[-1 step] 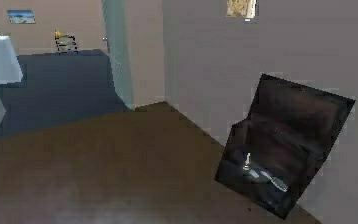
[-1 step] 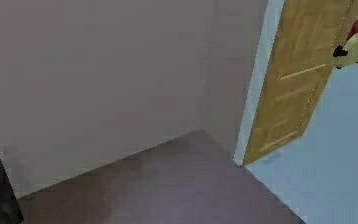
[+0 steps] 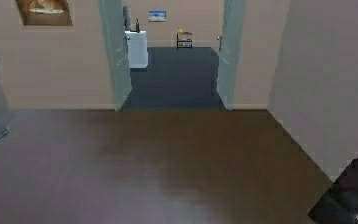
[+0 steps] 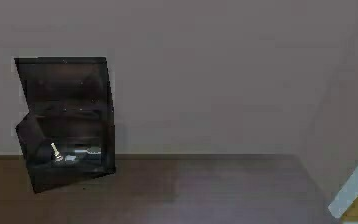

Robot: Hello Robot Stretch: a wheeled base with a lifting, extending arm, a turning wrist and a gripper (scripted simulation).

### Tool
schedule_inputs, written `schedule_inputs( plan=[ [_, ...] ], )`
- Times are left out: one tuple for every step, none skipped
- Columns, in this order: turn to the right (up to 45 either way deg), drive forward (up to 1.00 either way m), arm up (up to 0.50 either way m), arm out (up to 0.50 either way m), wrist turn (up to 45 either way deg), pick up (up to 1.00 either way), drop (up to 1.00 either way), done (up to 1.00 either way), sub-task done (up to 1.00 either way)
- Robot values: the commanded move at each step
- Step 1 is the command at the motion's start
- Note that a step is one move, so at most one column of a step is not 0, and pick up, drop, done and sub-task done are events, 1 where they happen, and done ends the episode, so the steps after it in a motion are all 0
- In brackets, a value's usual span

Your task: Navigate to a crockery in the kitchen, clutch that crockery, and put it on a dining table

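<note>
Heading for the doorway (image 3: 172, 70) ahead: stay centred between its frames, keep clear of the dark cabinet (image 4: 65, 120) alongside, scan the room beyond; claw state, cannot tell.

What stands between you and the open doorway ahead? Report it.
Nothing visible. Bare dark floor runs straight to the doorway. A dark cabinet sits at the forward view's lower right corner, off that line.
</note>
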Motion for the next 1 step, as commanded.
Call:
schedule_inputs(
  plan=[
    [0.0,1.0,0.0,0.0,0.0,0.0,0.0,0.0,0.0]
  ],
)
